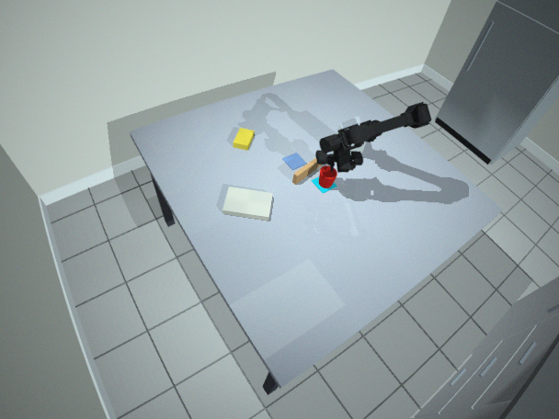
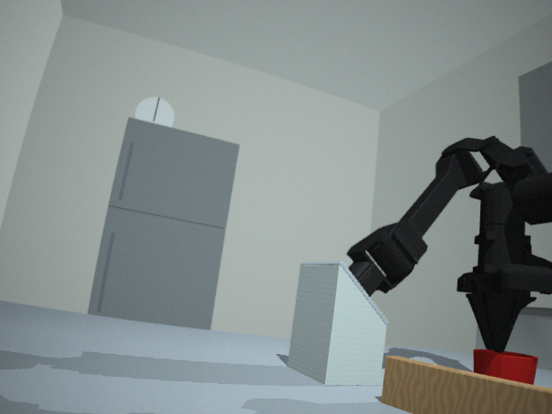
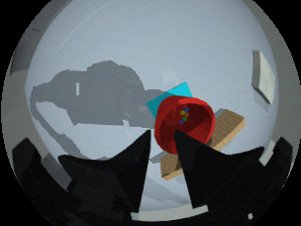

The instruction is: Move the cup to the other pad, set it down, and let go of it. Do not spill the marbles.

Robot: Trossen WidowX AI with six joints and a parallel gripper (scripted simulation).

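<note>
The red cup [image 1: 327, 178] [image 2: 517, 367] [image 3: 160, 119] stands on the cyan pad [image 1: 317, 184] [image 3: 180, 91]. Several small coloured marbles [image 3: 184, 116] lie inside it in the wrist view. The blue pad [image 1: 294, 161] lies bare beyond the wooden block in the top view. My gripper [image 1: 332, 169] [image 2: 497, 350] [image 3: 162, 133] points down at the cup's rim, its fingers parted a little and not clamped. In the wrist view one fingertip overlaps the cup's opening and the other is just outside its wall. The exact tip height against the rim is hard to tell.
A wooden block [image 1: 303, 175] [image 2: 454, 386] [image 3: 230, 126] lies close beside the cup, between the pads. A cream box [image 1: 248, 202] [image 3: 263, 76] and a yellow block [image 1: 244, 139] lie farther off. A pale slant-topped box [image 2: 336, 327] stands near the arm in the exterior view.
</note>
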